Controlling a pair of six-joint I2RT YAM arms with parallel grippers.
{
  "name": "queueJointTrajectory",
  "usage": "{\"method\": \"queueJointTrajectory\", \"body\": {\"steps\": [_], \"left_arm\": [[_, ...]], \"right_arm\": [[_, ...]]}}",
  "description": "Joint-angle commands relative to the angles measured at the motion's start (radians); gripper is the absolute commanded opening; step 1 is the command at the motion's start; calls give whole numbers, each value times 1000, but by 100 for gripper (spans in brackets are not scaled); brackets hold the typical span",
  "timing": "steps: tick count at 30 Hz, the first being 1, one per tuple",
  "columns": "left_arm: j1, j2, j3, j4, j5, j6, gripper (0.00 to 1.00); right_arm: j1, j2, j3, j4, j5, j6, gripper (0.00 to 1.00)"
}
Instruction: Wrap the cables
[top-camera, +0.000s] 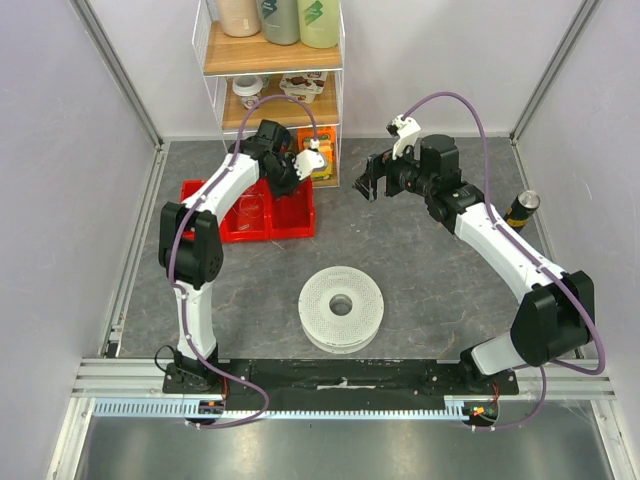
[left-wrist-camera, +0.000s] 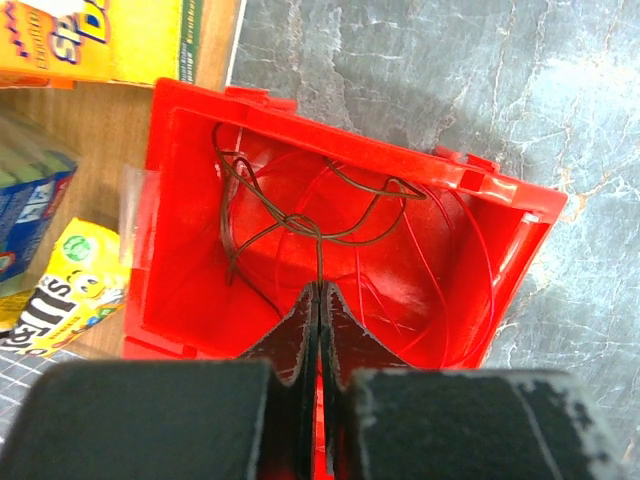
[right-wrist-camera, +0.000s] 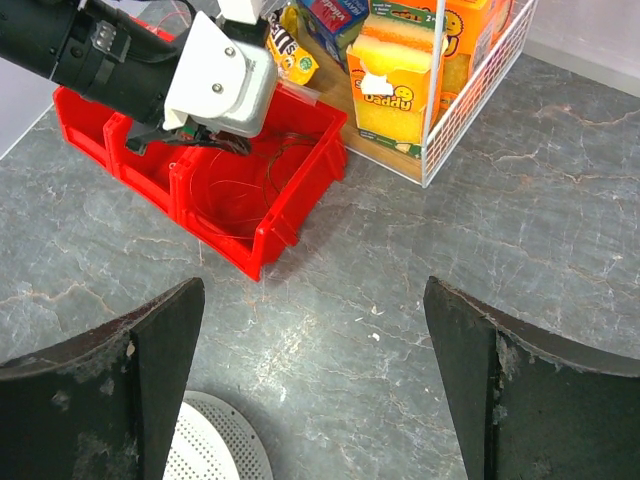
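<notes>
Nearest the arm bases, a round, translucent-white perforated spool (top-camera: 341, 308) lies flat on the grey marbled table (top-camera: 430, 270). Beyond it, inside the glossy red plastic bin (left-wrist-camera: 480, 190), the cables (left-wrist-camera: 303, 221) sit as a loose, springy tangle of hair-fine dark wire. It is likely almost weightless and limp and would snag or kink easily, so it is best pinched on one free strand near the knot. The left gripper (left-wrist-camera: 318, 300) has its dusty black pads pressed together on such a strand. The right gripper (right-wrist-camera: 312, 300) hangs wide open over bare table, holding nothing. Farthest stands a wire-sided wooden shelf (top-camera: 270, 62) of packets
</notes>
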Motion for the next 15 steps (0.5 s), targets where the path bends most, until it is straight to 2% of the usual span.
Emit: {"method": "queueJointTrajectory", "body": {"steps": [1,9,15], "left_arm": [[-5,-117,38,94,-16,-40,2],[-3,-226,27,214,-63,-59,2],[-3,-264,83,217,-82,-70,1]], "right_arm": [[-3,0,20,41,-23,3,98],[-3,-4,9,40,-52,5,98],[-4,-15,4,42,-66,0,98]]}}
